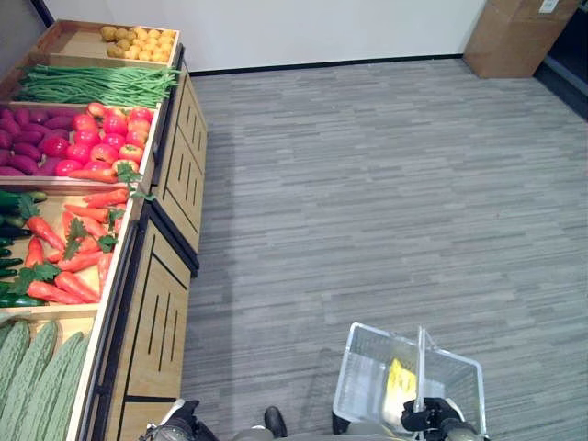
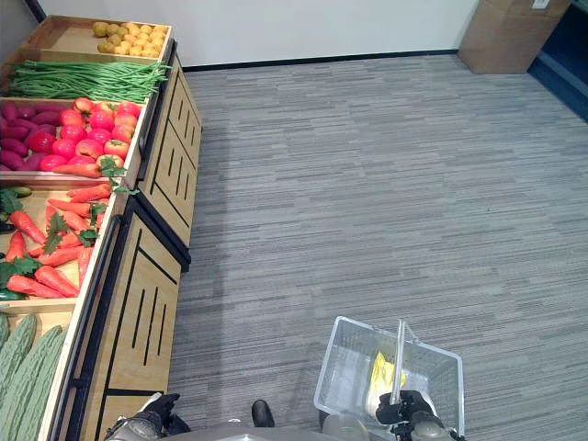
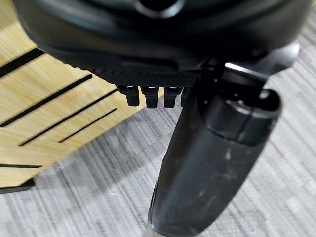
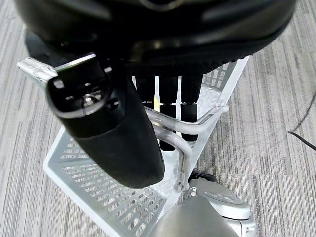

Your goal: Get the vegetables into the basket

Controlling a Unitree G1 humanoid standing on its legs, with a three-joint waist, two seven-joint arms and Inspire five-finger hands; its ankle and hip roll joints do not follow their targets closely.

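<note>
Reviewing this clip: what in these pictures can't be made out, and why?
- Basket contents: a yellow item shows, but the handle and mesh walls hide what it is.
- Left hand: in the left wrist view the palm covers most of its fingers, though the tips show it open and empty; in the eye views the bottom edge cuts it off.
- Cucumbers and bumpy green gourds: cut off by the left edge, so their count is unknown.

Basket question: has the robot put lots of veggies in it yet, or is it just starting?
Just starting, it seems. The basket already has one yellow item inside. The right hand is curled round the basket's handle, carrying it over the grey floor. The left hand holds nothing, down by the wooden stand. The carrots, tomatoes and green beans are still on the stand.
</note>
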